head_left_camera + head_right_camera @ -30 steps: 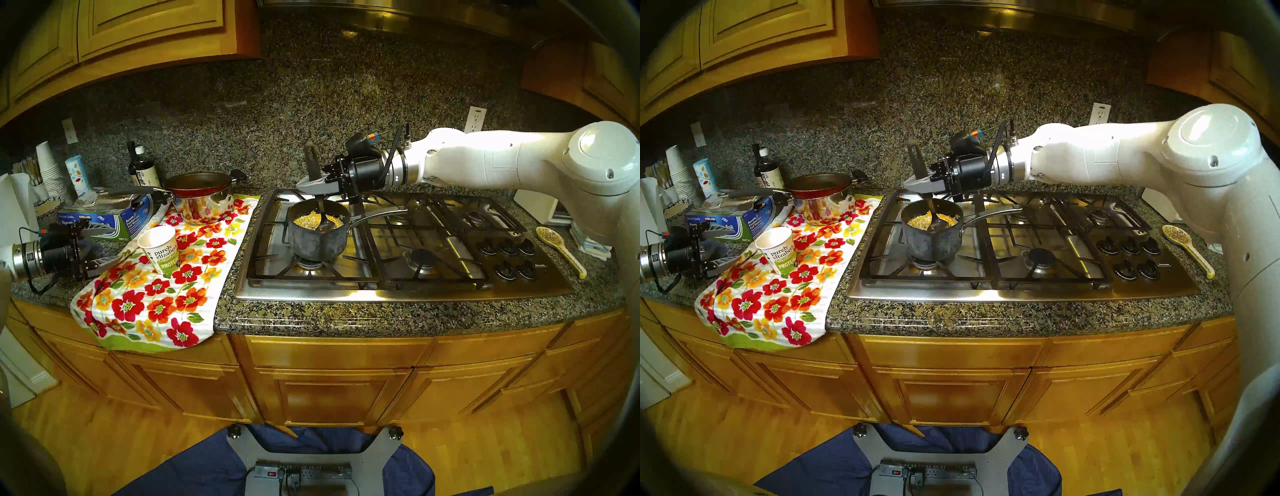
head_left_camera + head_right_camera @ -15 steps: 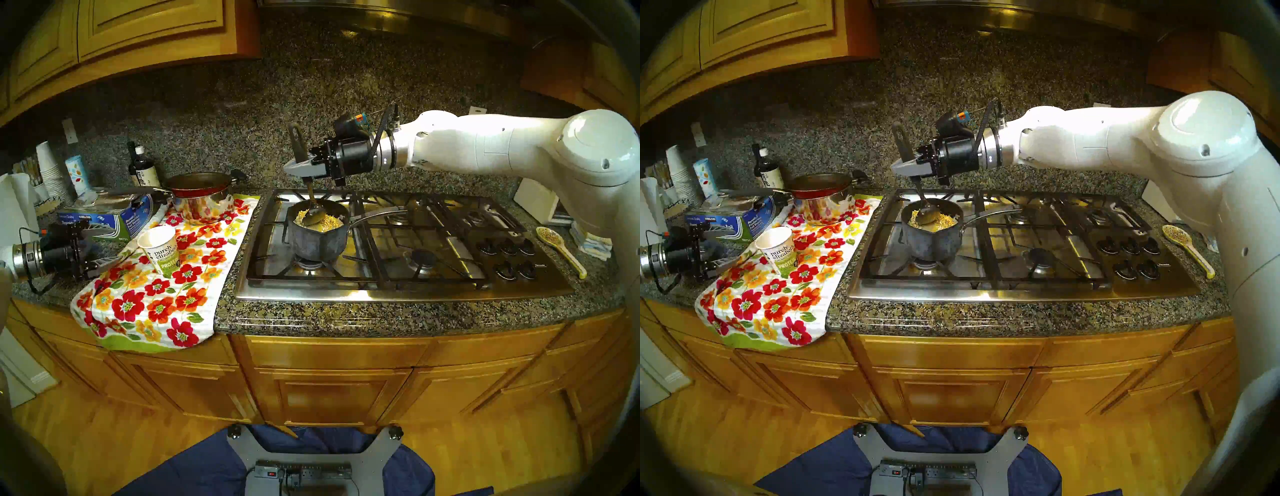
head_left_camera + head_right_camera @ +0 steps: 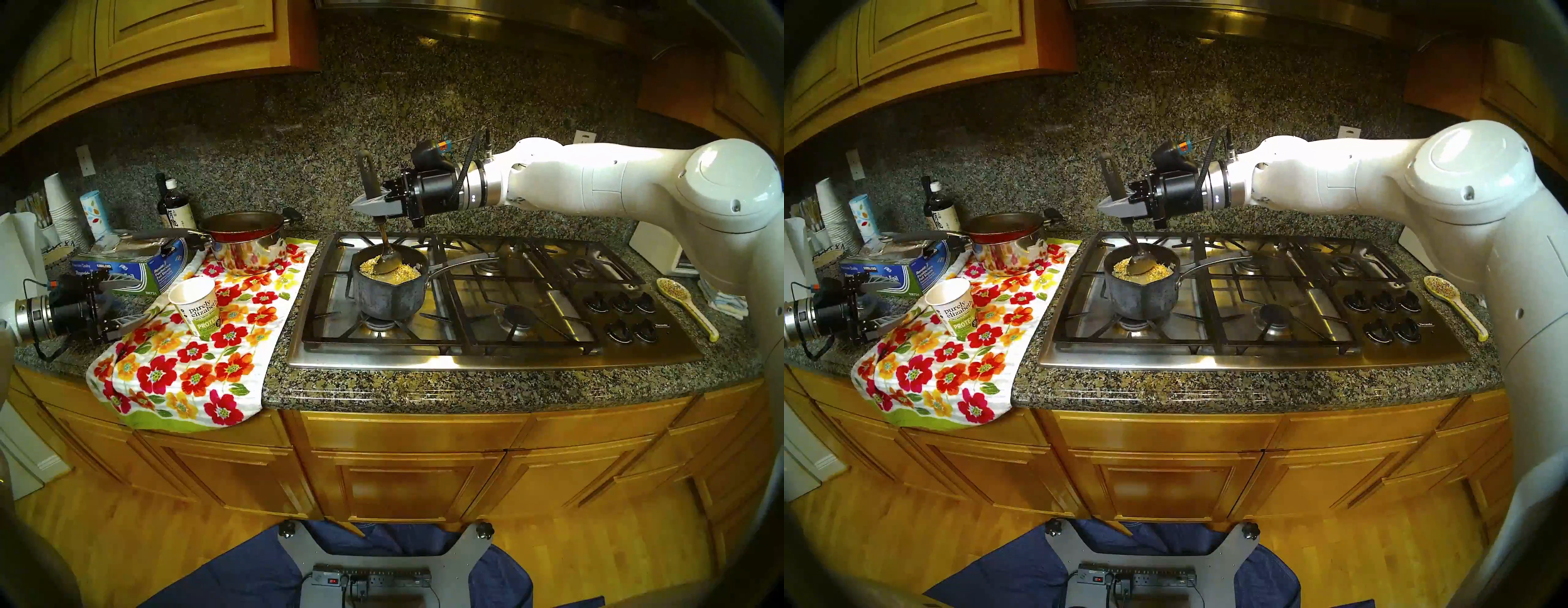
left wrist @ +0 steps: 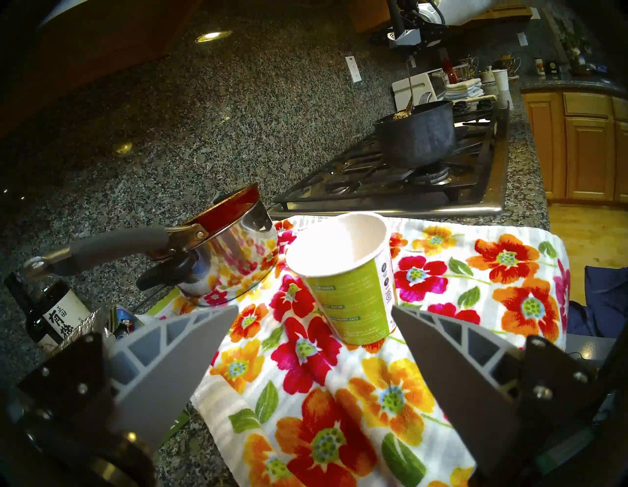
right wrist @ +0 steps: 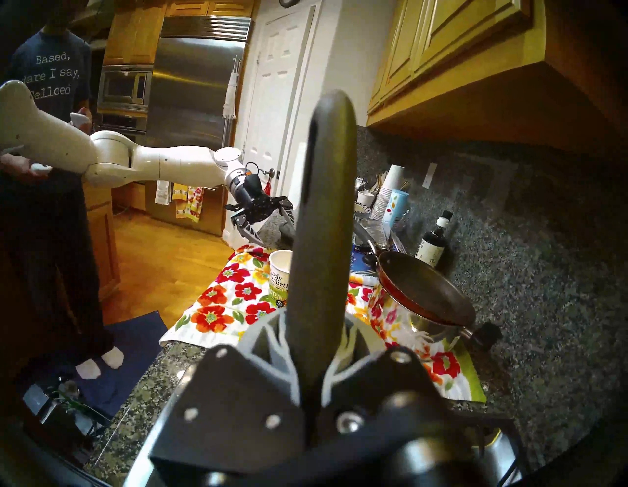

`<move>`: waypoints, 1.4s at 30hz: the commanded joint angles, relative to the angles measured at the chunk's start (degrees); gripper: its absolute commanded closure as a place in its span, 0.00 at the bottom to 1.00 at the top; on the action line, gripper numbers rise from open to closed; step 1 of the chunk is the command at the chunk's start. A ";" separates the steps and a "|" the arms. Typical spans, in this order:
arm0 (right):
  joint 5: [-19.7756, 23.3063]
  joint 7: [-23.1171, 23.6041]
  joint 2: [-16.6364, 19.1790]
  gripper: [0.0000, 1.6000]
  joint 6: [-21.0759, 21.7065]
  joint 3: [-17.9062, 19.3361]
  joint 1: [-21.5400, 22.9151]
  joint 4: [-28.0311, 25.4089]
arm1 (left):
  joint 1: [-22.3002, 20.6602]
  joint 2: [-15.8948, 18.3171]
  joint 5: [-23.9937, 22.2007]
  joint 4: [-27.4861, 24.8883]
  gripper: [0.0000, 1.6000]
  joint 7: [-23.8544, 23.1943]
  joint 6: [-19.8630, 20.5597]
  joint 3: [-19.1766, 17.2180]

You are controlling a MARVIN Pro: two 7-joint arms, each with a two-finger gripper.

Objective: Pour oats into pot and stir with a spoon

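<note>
- Granite counter [image 3: 424,390] with gas cooktop [image 3: 488,356] running across the kitchen.
- right gripper [image 3: 360,206] is pinching the spoon [image 3: 384,265] by its black handle; bowl is hanging below it, just inside the pot [image 3: 388,293].
- oats [image 3: 405,274] are sitting in the pot, so pouring looks done; stirring under way.
- left gripper [image 4: 314,311] is idling, fingers spread, paper cup [image 4: 346,272] standing empty just ahead of it.
</note>
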 commanded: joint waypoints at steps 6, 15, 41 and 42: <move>0.95 -0.20 0.64 1.00 -0.56 0.99 -0.59 1.71 | -1.49 1.30 -1.49 -0.29 0.00 -0.18 -0.10 -0.81; 0.46 0.38 3.74 1.00 -0.47 0.64 1.93 -3.67 | -1.28 1.34 -1.42 -0.46 0.00 -0.18 -0.09 -0.83; 7.18 -6.39 5.75 1.00 10.69 2.75 3.23 -2.72 | -1.04 1.36 -1.31 -0.66 0.00 -0.18 -0.08 -0.90; 7.57 -6.60 5.68 1.00 10.97 3.01 2.94 -2.49 | -1.06 1.37 -1.34 -0.64 0.00 -0.18 -0.08 -0.89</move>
